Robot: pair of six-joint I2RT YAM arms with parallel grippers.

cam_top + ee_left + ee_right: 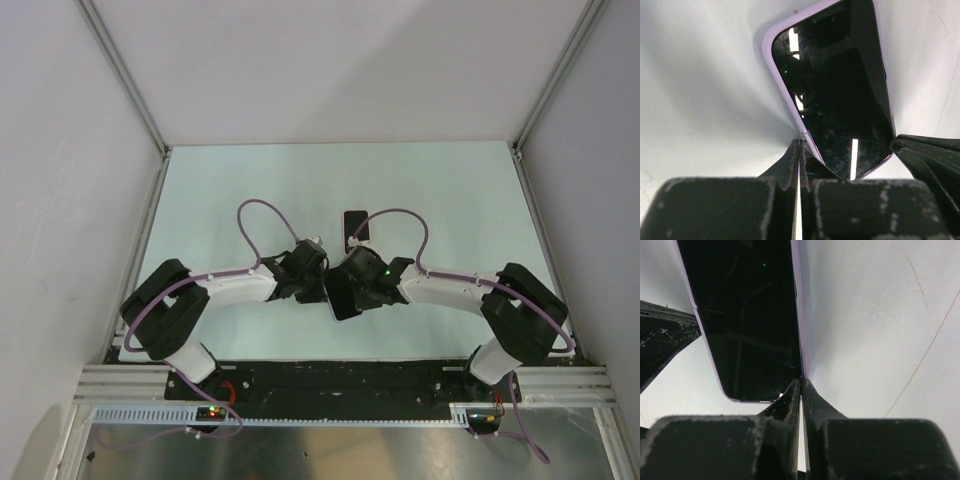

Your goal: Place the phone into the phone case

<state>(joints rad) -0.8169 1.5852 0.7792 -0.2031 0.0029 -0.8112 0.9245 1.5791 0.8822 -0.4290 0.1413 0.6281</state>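
Risk: phone slips or twists between two thin edge holds
Left gripper [799, 148] fingers pressed together at the phone's [840, 100] left rim, right gripper [801, 386] likewise at its right rim (true pinch not confirmable); uneven pull could twist it free onto the table [250, 190], short of the likely case [356, 225]

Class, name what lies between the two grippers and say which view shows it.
A lilac-edged phone spans the gap; the left gripper and right gripper are each shut on one long edge. Both wrist views show it.
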